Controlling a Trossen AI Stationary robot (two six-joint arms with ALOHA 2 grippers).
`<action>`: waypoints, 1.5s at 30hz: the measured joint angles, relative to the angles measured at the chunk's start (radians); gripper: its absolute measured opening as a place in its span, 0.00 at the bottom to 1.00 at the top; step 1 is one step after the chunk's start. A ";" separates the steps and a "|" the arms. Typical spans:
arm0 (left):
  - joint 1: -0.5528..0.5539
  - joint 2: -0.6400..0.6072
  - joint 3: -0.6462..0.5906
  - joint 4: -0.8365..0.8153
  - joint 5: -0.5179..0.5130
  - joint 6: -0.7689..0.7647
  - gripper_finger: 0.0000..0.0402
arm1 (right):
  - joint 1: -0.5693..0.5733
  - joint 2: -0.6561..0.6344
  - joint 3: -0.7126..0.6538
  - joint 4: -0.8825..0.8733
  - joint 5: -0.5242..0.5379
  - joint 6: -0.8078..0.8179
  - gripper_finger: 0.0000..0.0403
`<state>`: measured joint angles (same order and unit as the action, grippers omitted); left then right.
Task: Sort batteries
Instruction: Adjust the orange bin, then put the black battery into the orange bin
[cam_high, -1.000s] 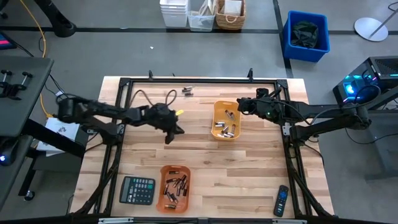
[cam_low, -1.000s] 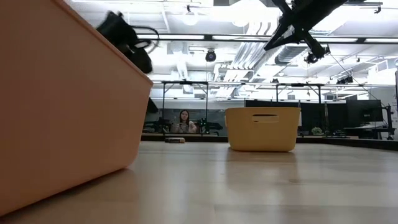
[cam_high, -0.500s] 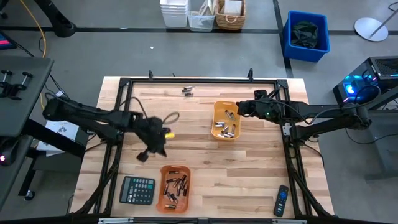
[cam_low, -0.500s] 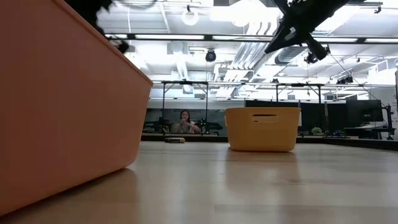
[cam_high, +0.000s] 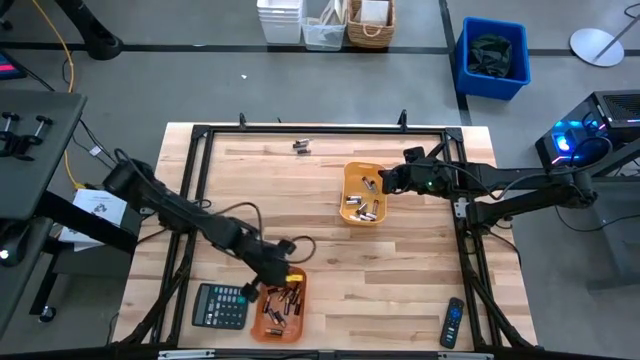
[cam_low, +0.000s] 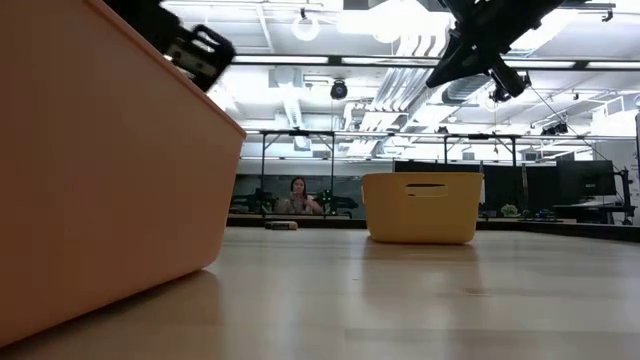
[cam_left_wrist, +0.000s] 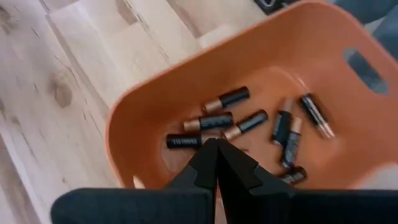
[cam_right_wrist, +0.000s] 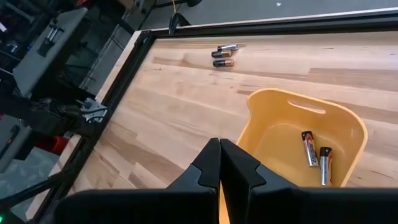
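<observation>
Several dark batteries (cam_left_wrist: 227, 121) lie in the orange tray (cam_high: 280, 303) near the table's near edge. More batteries (cam_high: 365, 205) lie in the yellow-orange tray (cam_high: 362, 192) at mid-table, and two of them (cam_right_wrist: 316, 155) show in the right wrist view. Three batteries (cam_high: 302, 146) lie loose on the wood near the far edge. My left gripper (cam_left_wrist: 217, 144) hangs shut over the orange tray's far end (cam_high: 276, 272), and nothing shows between its fingers. My right gripper (cam_right_wrist: 219, 143) is shut above the yellow-orange tray's right rim (cam_high: 385, 182).
A black calculator (cam_high: 220, 305) lies left of the orange tray and a black remote control (cam_high: 453, 322) near the near right corner. A black frame (cam_high: 300, 130) borders the tabletop. In the low view the orange tray's wall (cam_low: 100, 180) fills the left, and a person (cam_low: 297, 195) sits far behind.
My left gripper has swung from the table's middle toward the near edge and now hangs over the orange tray's far end, staying shut. The batteries and trays have not moved.
</observation>
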<state>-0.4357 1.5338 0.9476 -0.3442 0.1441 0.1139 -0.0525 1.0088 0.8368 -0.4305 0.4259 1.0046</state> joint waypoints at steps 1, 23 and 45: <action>0.000 0.026 0.013 0.000 -0.001 -0.009 0.00 | 0.000 0.000 0.000 0.000 0.000 0.000 0.00; 0.187 0.111 0.064 -0.445 -0.154 0.142 0.00 | 0.000 0.000 0.000 0.001 -0.017 -0.045 0.00; 1.013 0.069 0.174 -0.058 -0.123 0.131 0.00 | -0.169 0.000 0.000 0.085 0.021 -0.013 0.00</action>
<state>0.5768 1.6024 1.1212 -0.4026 0.0209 0.2450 -0.2212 1.0088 0.8368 -0.3453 0.4466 0.9920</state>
